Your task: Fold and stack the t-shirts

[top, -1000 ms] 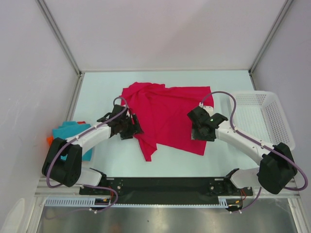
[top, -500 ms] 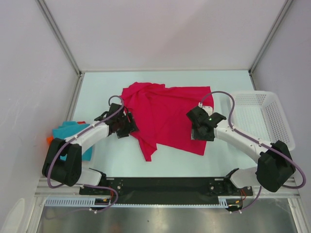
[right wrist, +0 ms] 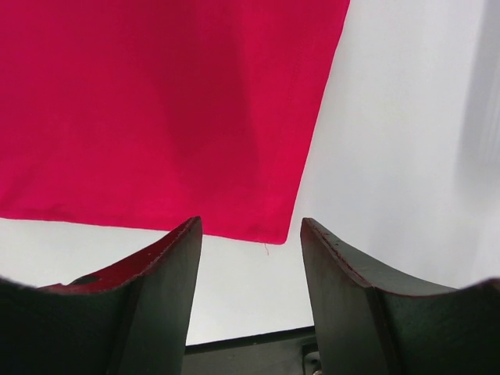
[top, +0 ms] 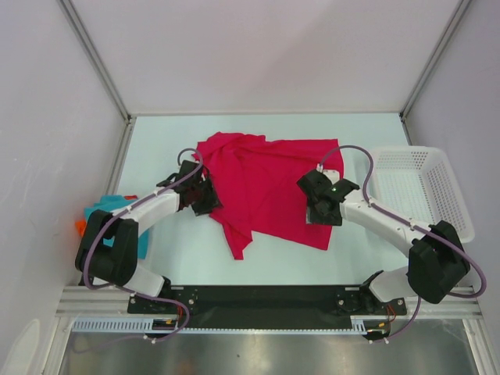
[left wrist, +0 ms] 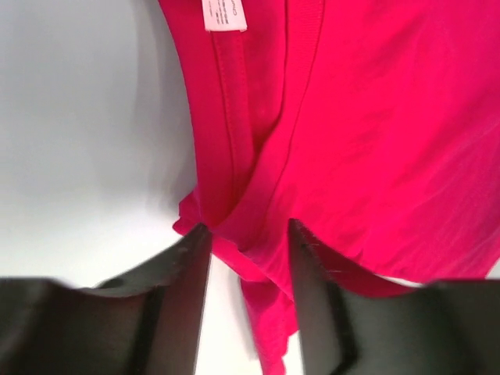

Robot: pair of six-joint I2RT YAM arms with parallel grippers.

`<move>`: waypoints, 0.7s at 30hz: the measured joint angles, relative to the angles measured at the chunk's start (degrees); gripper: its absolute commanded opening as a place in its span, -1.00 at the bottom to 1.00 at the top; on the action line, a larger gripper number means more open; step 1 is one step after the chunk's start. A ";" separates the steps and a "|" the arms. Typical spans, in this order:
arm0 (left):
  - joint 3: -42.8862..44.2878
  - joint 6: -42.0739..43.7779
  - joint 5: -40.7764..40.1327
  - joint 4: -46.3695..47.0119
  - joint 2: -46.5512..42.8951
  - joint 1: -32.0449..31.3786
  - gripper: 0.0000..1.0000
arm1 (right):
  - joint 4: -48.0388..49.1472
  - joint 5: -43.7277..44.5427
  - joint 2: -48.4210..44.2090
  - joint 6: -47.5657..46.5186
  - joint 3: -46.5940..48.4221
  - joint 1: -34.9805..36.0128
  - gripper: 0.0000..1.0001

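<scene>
Crimson-pink t-shirt [top: 269,176] spread across the middle of the pale table [top: 359,129], rumpled and doubled over along its left side, narrowing to a point toward the near edge. White mesh basket [top: 457,199] at the right edge of the table, apart from the cloth. Left arm [top: 148,211] stretched in from the near left corner, with the left gripper [left wrist: 248,228] at the shirt's folded left edge: fingers apart, straddling a bunched fold of red cloth, one tip on each side, no pinch to be seen. Right gripper [right wrist: 250,223] low over the shirt's near right corner, fingers spread wide, only the hem corner and bare table showing between them, nothing held. Teal-blue t-shirt [top: 100,211] bunched at the left edge of the table, partly hidden behind the left arm. Orange t-shirt [top: 80,226] no more than a sliver just beside the teal one. White label [left wrist: 224,14] sewn by the ribbed neckline, seen from the left wrist, lettering too blurred to read.
</scene>
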 measured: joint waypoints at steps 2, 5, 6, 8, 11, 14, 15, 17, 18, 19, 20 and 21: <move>0.00 -0.13 0.04 0.20 0.31 0.04 -0.88 | 0.00 0.09 0.20 0.00 0.00 0.00 0.18; 0.00 -0.22 0.09 0.59 0.57 0.09 -1.00 | 0.00 0.13 0.63 0.00 0.00 0.00 0.22; 0.00 -0.09 0.07 0.66 0.57 0.09 -1.00 | 0.00 0.15 0.81 0.02 0.00 -0.02 0.24; 0.00 -0.04 0.07 0.66 0.57 0.09 -1.00 | 0.04 0.15 1.29 0.02 -0.04 -0.15 0.26; 0.00 -0.02 0.07 0.55 0.52 0.11 -1.00 | 0.96 0.07 1.44 0.00 -1.14 -0.79 0.27; 0.02 0.02 0.04 -0.24 -0.15 0.33 -1.00 | 2.40 -0.37 1.70 -0.02 -3.52 -2.29 0.28; 0.11 0.15 0.04 -0.85 -0.76 0.55 -1.00 | 2.64 -0.50 2.03 -0.02 -4.11 -2.73 0.28; 0.70 0.50 0.02 -2.38 -2.36 1.25 -1.00 | 3.41 -0.66 3.15 -0.02 -5.31 -3.54 0.29; 1.22 0.72 0.02 -3.08 -3.39 1.73 -1.00 | 3.87 -0.79 3.85 -0.04 -5.88 -3.91 0.29; 1.79 0.96 0.02 -3.67 -4.48 2.29 -1.00 | 4.31 -0.98 4.37 -0.04 -6.32 -4.02 0.29; 2.27 1.11 0.00 -4.09 -5.62 2.82 -1.00 | 4.63 -1.22 4.81 -0.02 -6.67 -4.04 0.29; 2.82 1.44 -0.02 -4.68 -6.71 3.34 -1.00 | 5.03 -1.64 5.25 -0.02 -7.02 -4.04 0.28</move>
